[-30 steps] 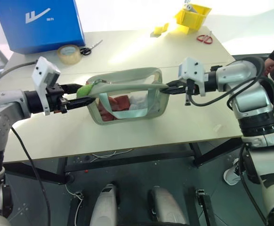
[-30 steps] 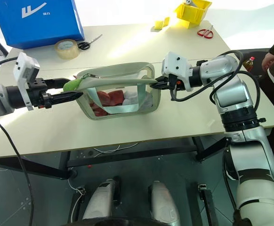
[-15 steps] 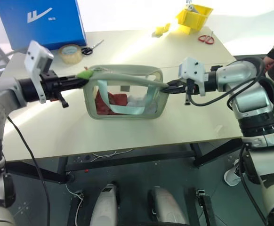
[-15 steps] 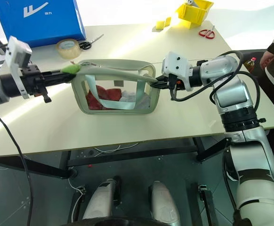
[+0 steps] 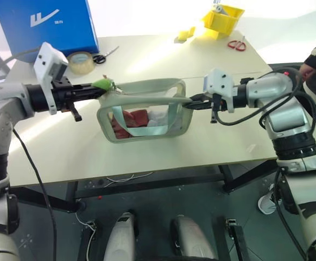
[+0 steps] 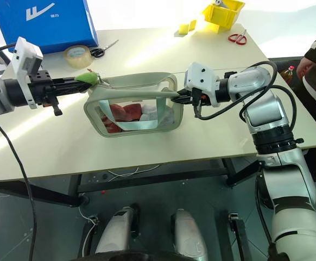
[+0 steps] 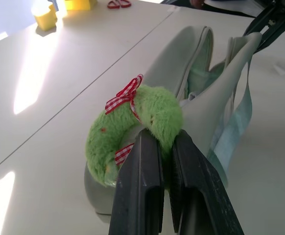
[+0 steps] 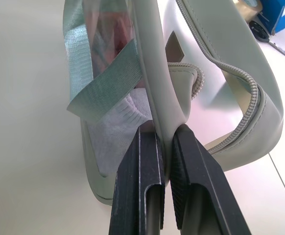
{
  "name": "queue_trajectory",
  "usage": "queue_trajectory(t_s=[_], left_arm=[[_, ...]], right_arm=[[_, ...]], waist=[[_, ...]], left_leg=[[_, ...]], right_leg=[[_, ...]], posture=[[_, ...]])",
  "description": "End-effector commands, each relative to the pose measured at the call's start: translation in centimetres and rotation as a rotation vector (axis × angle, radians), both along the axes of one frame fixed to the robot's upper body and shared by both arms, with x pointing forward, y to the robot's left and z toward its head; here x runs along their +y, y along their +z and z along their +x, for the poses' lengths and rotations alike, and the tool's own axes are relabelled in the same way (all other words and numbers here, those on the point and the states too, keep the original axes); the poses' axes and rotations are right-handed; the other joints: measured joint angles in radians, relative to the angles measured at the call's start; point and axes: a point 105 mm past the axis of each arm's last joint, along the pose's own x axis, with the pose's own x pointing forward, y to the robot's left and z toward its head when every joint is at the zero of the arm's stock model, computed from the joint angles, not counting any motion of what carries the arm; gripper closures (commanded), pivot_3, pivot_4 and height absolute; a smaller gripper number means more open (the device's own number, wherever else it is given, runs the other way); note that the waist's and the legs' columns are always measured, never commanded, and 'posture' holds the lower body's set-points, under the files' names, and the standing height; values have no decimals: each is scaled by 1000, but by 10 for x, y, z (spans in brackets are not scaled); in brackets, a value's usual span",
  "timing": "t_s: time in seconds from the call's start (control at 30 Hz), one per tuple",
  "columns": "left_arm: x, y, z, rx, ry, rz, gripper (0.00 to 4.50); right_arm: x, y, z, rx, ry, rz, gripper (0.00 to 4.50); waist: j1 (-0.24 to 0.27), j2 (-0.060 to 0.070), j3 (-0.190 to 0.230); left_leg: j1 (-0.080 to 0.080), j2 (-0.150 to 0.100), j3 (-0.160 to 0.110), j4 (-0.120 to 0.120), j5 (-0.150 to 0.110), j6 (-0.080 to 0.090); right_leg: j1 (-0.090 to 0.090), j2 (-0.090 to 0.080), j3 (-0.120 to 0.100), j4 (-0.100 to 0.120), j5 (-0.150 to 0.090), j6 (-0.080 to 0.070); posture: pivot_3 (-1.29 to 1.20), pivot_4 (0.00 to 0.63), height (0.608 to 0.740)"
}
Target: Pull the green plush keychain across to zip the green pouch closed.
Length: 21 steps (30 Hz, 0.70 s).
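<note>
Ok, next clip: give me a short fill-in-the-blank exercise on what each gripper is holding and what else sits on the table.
1. The left gripper is shut on the green plush ____, which wears a red checked bow.
2. The right gripper pinches the end of the green ____ opposite the plush charm.
3. The roll of tape lies in front of the big ____ box.
4. The red scissors lie near the ____ bin.

Missing words: keychain; pouch; blue; yellow
</note>
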Motion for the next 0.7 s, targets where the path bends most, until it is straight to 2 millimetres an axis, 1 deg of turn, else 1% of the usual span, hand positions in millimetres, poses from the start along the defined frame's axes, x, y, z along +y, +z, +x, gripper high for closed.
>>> queue_trajectory(t_s=[0.03, 0.07, 0.13, 0.2, 0.3, 0.37, 0.4, 0.5, 0.53, 0.6, 0.67, 0.7], left_arm=[[-26, 21, 0, -90, -70, -18, 4397], [-34, 23, 0, -96, -93, -21, 4397], [-42, 22, 0, -94, -119, -19, 4397], [-44, 14, -1, -81, -136, 14, 4397], [-37, 0, -7, -62, -149, 77, 3473], [-33, -2, -7, -63, -143, 96, 2515], [-31, -1, -5, -68, -130, 101, 2115], [-22, 7, -2, -89, -81, 122, 507], [-18, 10, -4, -97, -76, 132, 111], [-7, 13, -7, -93, -51, 156, 111], [4, 12, -11, -75, -28, 183, 111], [11, 8, -14, -60, -15, 201, 111]], right_arm=[[6, 16, -2, -60, 21, 31, 4500], [7, 16, -1, -61, 20, 33, 4500], [8, 15, -1, -62, 19, 36, 4500], [8, 15, -2, -60, 19, 37, 4500], [7, 15, -2, -62, 16, 29, 4500], [7, 15, -1, -65, 13, 28, 4500], [7, 16, -1, -66, 10, 30, 4500], [6, 15, -1, -63, 3, 35, 4500], [6, 15, -1, -62, 4, 34, 4500], [6, 15, -1, -60, 6, 33, 4500], [7, 15, 0, -62, 8, 32, 4500], [7, 16, 0, -65, 7, 33, 4500]], waist=[[5, 0, 0], [4, 0, 0], [4, 0, 0], [-4, 0, 0], [-10, 0, 0], [-7, 0, 0], [-6, 0, 0], [-5, 0, 0], [-5, 0, 0], [-5, 0, 0], [-6, 0, 0], [-8, 0, 0]], left_leg=[[0, 0, 0, 1, 0, 0], [0, 0, 0, 1, 0, 0], [0, 0, 0, 1, 0, 0], [0, 0, 0, 1, 0, 0], [0, 0, 0, 0, 0, 0], [0, 0, 0, -1, 0, 0], [0, 0, 0, -1, 0, 0], [0, 0, 0, 0, 0, 0], [0, 0, 0, 0, 0, 0], [0, 0, 0, 1, 0, 0], [0, 0, 0, 0, 0, 0], [0, 0, 0, 0, 0, 0]], right_leg=[[0, 0, 0, 0, 0, 0], [1, 0, 0, 0, 0, 0], [0, 0, 0, 0, 0, 0], [0, 0, 0, 0, 0, 0], [-1, 1, 0, 0, 0, 0], [-2, 1, 0, 2, 0, 0], [-1, 1, 0, 2, 0, 0], [-1, 1, 0, 2, 0, 0], [0, 1, 0, 2, 0, 0], [0, 1, 0, 2, 0, 0], [-1, 1, 0, 2, 0, 0], [-1, 1, 0, 2, 0, 0]], posture=[[0, 150, 740], [0, 150, 740], [0, 150, 740], [0, 150, 740], [0, 150, 740], [0, 150, 740], [0, 150, 740], [0, 150, 740], [0, 150, 740], [0, 150, 740], [0, 150, 740], [0, 150, 740]])
